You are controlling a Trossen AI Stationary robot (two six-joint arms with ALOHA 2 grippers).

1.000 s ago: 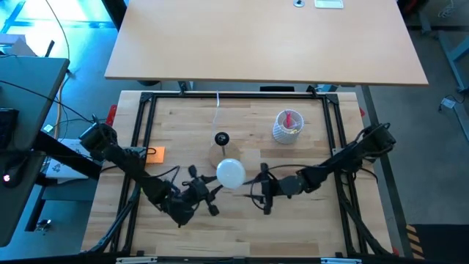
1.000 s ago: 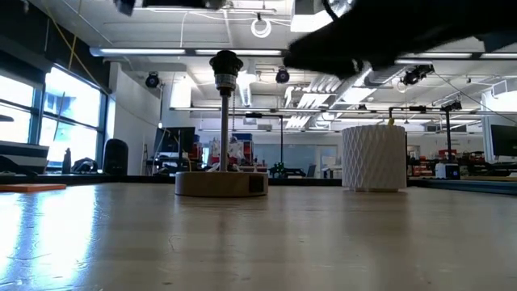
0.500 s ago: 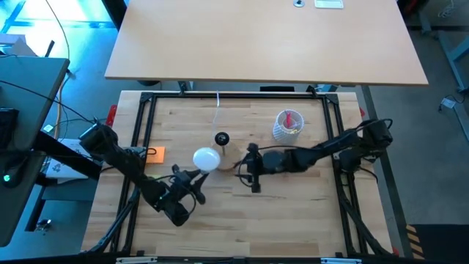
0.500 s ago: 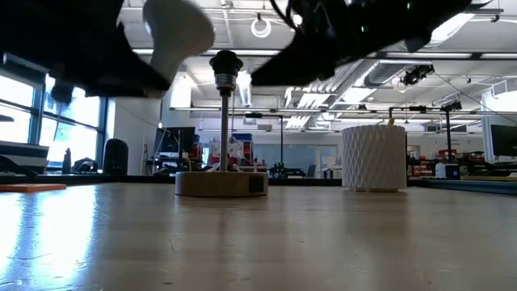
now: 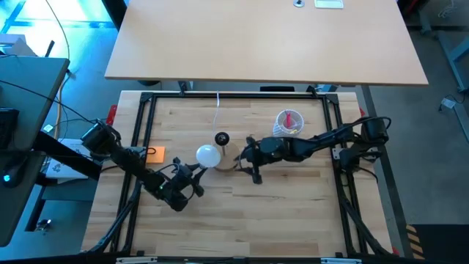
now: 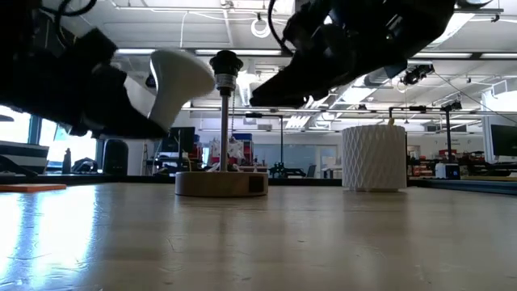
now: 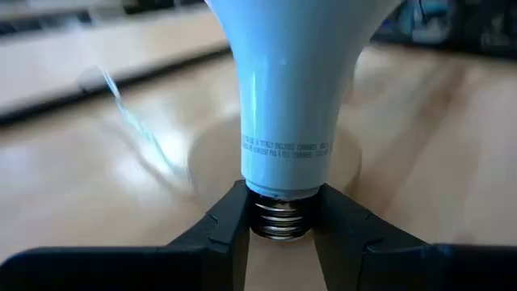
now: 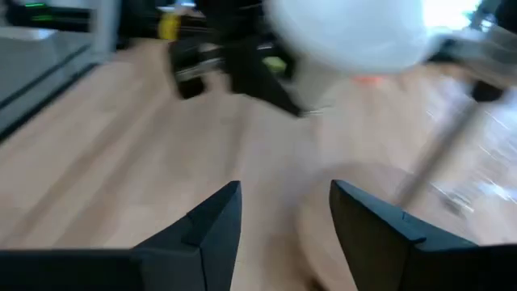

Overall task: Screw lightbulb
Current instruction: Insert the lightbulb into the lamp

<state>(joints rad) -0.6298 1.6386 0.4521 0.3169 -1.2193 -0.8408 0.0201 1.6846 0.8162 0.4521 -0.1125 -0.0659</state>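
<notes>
A: How far along is it?

B: Not far. The left gripper (image 7: 279,234) is holding the lightbulb (image 5: 208,155) in the air just beside the socket post (image 5: 221,138), its jaws clamped on the metal screw neck. The seating and all the turning are still waiting.

A: Anything crowding it?

B: The right gripper (image 5: 250,161) is hovering close on the post's other side, jaws apart and empty. The perforated cup (image 5: 287,125) is standing well apart on the worktop (image 5: 293,213).
</notes>
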